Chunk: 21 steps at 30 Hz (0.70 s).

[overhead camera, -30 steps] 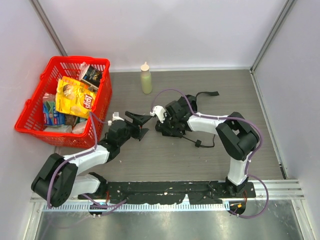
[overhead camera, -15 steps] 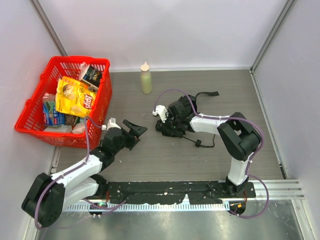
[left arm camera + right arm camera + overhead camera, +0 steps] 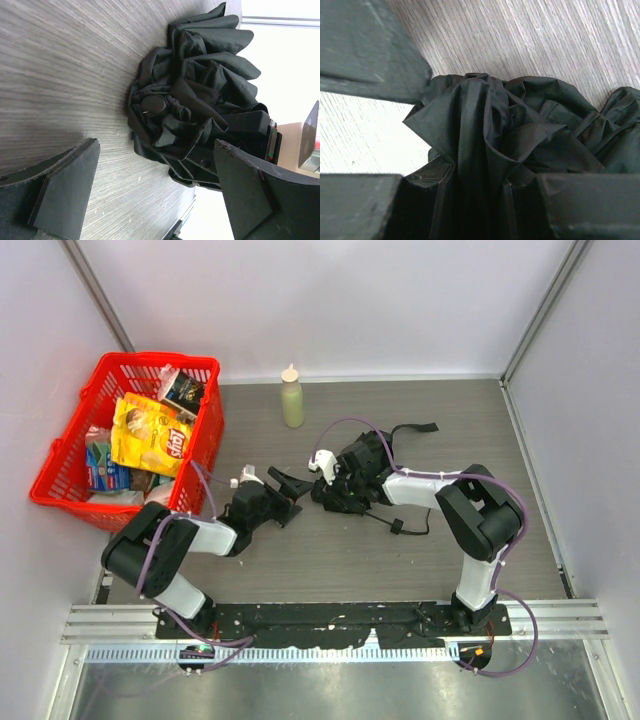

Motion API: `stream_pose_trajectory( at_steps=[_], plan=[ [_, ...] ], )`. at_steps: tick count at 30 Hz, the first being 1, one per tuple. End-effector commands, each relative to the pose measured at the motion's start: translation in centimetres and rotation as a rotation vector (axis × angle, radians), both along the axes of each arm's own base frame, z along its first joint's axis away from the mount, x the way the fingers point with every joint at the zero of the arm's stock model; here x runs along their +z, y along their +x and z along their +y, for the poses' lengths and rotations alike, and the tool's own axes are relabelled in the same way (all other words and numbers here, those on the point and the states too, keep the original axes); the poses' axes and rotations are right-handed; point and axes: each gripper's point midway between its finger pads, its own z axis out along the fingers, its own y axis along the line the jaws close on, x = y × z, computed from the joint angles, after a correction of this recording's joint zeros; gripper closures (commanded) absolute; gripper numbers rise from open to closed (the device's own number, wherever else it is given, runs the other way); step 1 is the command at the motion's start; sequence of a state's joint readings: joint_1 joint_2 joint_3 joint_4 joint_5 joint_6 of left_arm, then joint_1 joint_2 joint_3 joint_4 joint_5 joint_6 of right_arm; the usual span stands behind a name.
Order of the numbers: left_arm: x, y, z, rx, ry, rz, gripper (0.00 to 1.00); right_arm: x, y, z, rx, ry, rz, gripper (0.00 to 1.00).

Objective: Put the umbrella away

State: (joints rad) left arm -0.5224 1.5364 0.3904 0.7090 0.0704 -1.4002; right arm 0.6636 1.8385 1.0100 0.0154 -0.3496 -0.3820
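Two claws, one umbrella [image 3: 195,100]: it's a crumpled black heap in the middle of the desk [image 3: 450,540]. Left claw [image 3: 292,488] gapes wide, empty, just short of it. Right claw [image 3: 330,492] straddles a fold of fabric; can't tell if it's pinching. Only readable label: Lay's on the yellow chip bag [image 3: 150,435] in the red basket [image 3: 140,356], far left. Open desk runs right of the heap.
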Motion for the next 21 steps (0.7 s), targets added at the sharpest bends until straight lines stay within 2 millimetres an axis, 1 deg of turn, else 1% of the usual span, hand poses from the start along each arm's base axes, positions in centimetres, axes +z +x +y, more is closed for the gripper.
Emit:
stream_pose_trajectory(
  at_steps=[1, 5, 8, 10, 13, 14, 17, 19, 20, 21],
  plan=[
    [3.2, 2.1, -1.7, -0.003, -0.114, -0.124, 0.00, -1.4, -2.7, -0.3, 0.026, -0.005, 0.112, 0.99],
    [2.2, 2.7, -3.3, -0.019, -0.127, -0.099, 0.00, -1.0, -2.4, 0.0, 0.031, 0.007, 0.103, 1.00],
    [1.6, 3.0, -4.1, -0.010, -0.155, -0.084, 0.00, -0.8, -2.4, 0.1, 0.037, 0.009, 0.099, 1.00],
    [1.1, 3.2, -4.5, 0.001, -0.145, -0.082, 0.00, -0.6, -2.4, 0.1, 0.043, 0.006, 0.094, 1.00],
    [-0.5, 2.8, -4.8, 0.008, -0.112, -0.051, 0.11, 0.1, -2.3, 0.5, 0.057, 0.021, 0.082, 1.00],
    [-1.0, 3.3, -4.4, 0.040, -0.096, -0.047, 0.15, 0.3, -2.4, 0.6, 0.060, 0.026, 0.081, 1.00],
    [-3.1, 3.1, -4.4, 0.045, -0.071, -0.003, 0.28, 1.4, -2.9, 1.4, 0.092, 0.052, 0.060, 1.00],
    [-3.6, 3.3, -4.4, 0.042, -0.059, -0.009, 0.39, 1.7, -3.8, 2.3, 0.126, 0.053, 0.059, 0.99],
    [-4.2, 3.2, -4.3, 0.043, -0.044, -0.005, 0.43, 1.7, -4.1, 2.5, 0.138, 0.052, 0.062, 0.99],
    [-4.4, 3.3, -4.2, 0.043, -0.032, -0.009, 0.51, 1.8, -4.5, 2.9, 0.153, 0.053, 0.066, 1.00]
  ],
)
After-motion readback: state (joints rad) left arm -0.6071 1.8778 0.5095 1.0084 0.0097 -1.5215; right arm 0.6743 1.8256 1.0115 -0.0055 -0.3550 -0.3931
